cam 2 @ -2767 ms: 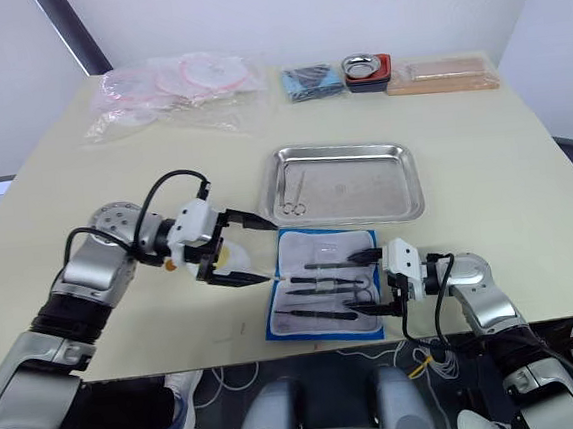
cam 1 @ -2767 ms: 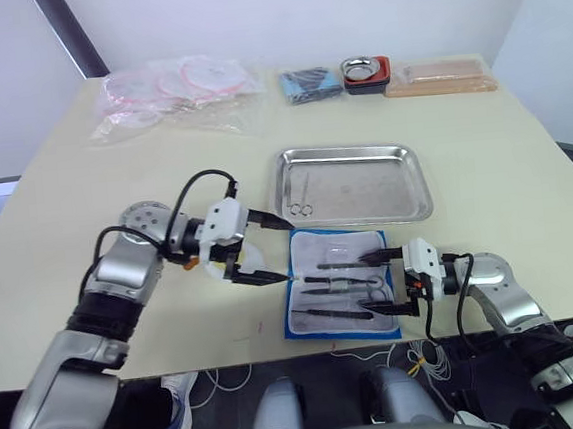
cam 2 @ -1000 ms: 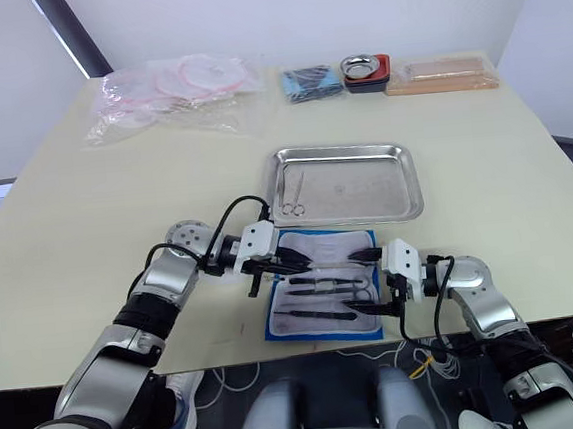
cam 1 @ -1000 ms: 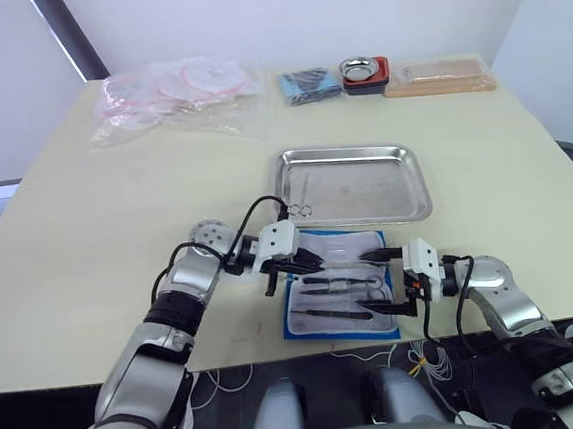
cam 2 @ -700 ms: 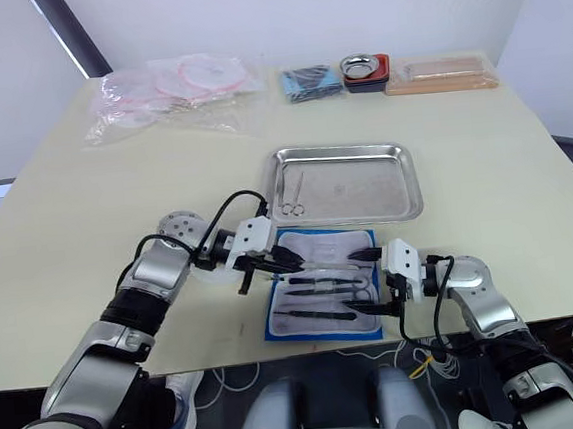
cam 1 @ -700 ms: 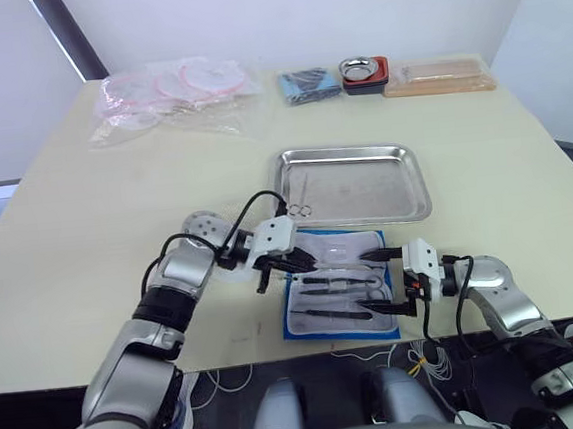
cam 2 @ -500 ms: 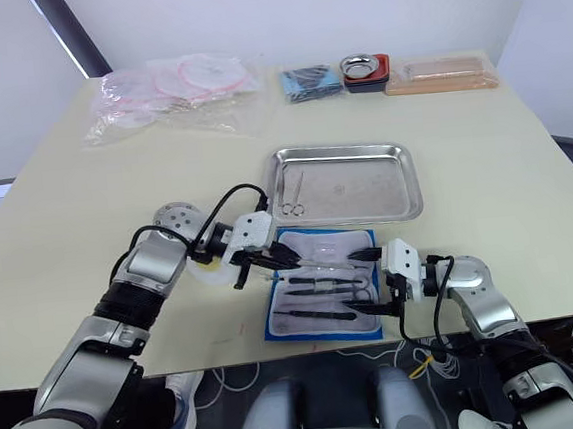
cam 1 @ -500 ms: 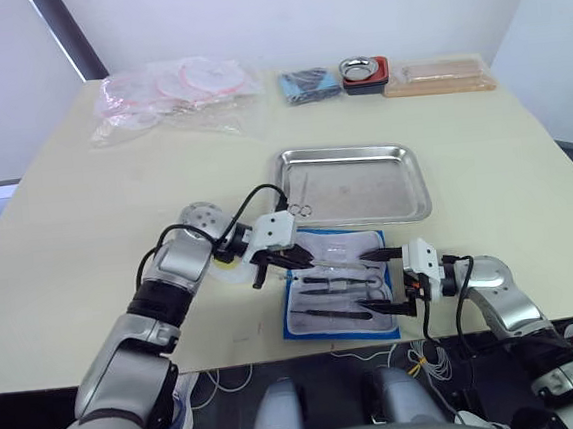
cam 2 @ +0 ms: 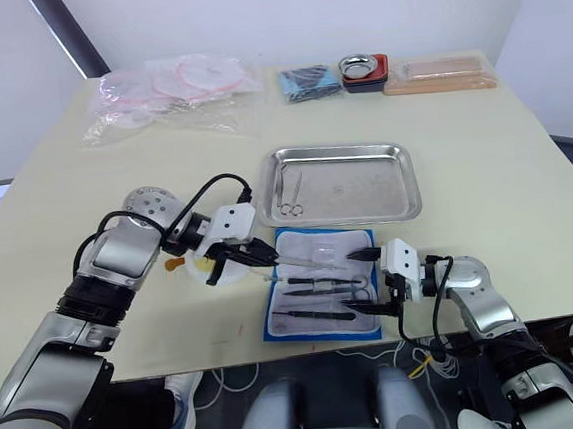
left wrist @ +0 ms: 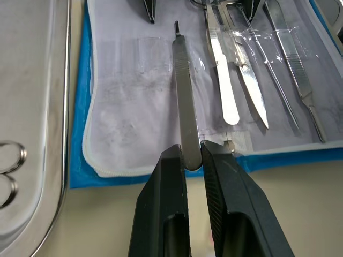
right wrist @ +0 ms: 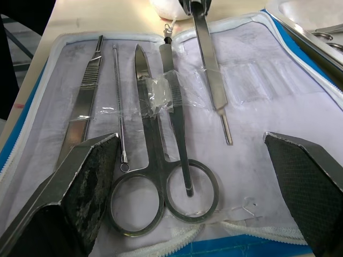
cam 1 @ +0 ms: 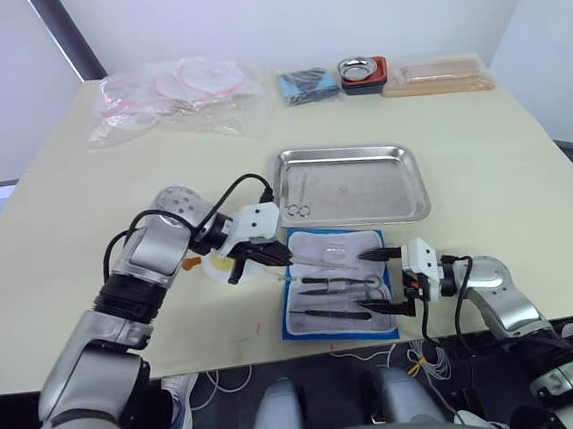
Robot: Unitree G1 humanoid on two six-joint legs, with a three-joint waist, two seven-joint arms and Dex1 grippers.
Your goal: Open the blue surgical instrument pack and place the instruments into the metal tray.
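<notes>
**Left gripper pinching scalpel handle at pack's left edge**

Eye views: since half a second ago the left gripper has drawn leftward, away from the middle of the blue surgical instrument pack, and now sits at the pack's left edge with a flat scalpel handle clamped in it. The right gripper is unchanged, spread wide at the pack's right edge. The metal tray lies just beyond the pack, one pair of scissors at its left end, the remainder bare.

Left wrist view: fingers closed on the handle's near end; its tip extends over the white lining. The tray's rim runs beside the pack.

Right wrist view: fingers far apart, grasping nothing; scissors, tweezers and probe lie between them under clear film.
</notes>
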